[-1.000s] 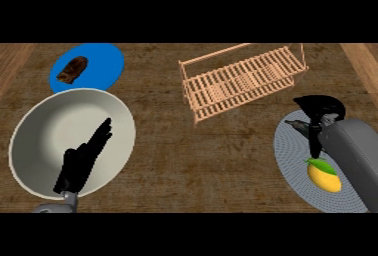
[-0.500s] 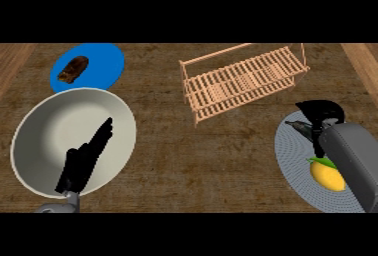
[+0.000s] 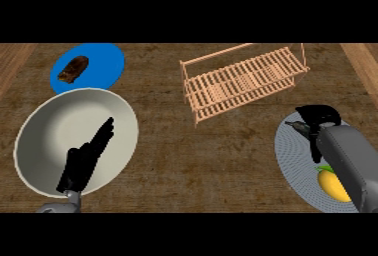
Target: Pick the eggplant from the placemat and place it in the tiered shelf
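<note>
Wood-grain brown covers the surface (image 3: 192, 160) beneath our two arms. At the far left, on a round blue plate (image 3: 103, 65), lies a dark brown oblong food item (image 3: 73, 69); we cannot tell what it is. Just nearer to us sits a large round off-white bowl (image 3: 66, 125), its far rim overlapping the blue plate's near edge. Our left robot hand (image 3: 83, 161) rests over the near part of this bowl, black fingers straight and together, pointing away from us and a little to the right, holding nothing.

Near the middle, towards the far side, stands the light wooden slatted tiered shelf (image 3: 240, 82), set at an angle, with nothing visible on its slats.

At the right lies a round grey placemat (image 3: 295, 165), partly covered by our grey right forearm. Our right robot hand (image 3: 316, 119) sits at the placemat's far edge, fingers curled downward; whether anything lies within them we cannot tell, as the hand hides whatever is under it. Beside the forearm, on the near part of the placemat, lies a yellow oval fruit with a small green stem (image 3: 334, 184), touching the mat and just left of the arm. The shelf and the placemat stand well apart.
</note>
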`<state>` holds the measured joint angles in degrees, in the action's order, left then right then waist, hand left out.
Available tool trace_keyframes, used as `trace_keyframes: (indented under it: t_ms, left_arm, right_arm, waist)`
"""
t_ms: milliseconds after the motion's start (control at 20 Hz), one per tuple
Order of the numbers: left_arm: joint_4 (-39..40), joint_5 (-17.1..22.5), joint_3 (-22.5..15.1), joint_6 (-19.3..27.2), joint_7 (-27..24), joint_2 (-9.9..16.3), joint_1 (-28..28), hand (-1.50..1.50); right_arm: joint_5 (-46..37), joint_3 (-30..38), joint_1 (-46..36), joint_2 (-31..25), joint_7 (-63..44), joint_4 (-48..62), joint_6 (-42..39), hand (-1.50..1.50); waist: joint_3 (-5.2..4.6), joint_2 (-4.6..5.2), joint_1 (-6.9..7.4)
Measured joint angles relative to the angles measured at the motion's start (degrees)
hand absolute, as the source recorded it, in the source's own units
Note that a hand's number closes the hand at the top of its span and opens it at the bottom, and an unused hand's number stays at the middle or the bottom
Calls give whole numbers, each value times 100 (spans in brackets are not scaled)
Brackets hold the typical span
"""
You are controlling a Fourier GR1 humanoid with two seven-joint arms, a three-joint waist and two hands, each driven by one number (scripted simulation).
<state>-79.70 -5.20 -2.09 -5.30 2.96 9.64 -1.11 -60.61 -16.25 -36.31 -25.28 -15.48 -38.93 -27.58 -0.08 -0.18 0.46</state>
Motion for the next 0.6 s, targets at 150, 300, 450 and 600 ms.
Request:
trace_keyframes:
  t_ms: [150, 300, 450, 600]
  left_arm:
    - [70, -65, -16, 27, -129, -65, 20, 0]
    - [-47, -89, -37, 17, -51, -66, 64, 0]
    - [-1, -77, 10, -22, -100, -38, 79, 0]
    - [-4, -93, 26, -17, -93, -48, 70, 0]
  right_arm:
    - [-130, 79, -95, -68, 217, 243, 145, 150]
    - [-219, 59, -64, -96, 503, 346, 332, 150]
    - [-263, 92, 1, -105, 680, 351, 513, 150]
    - [-339, 127, 49, -68, 666, 324, 704, 150]
  waist:
    - [-21, -25, -4]
    - [-64, -46, -3]
    - [-77, -56, -19]
    - [-86, -60, -35]
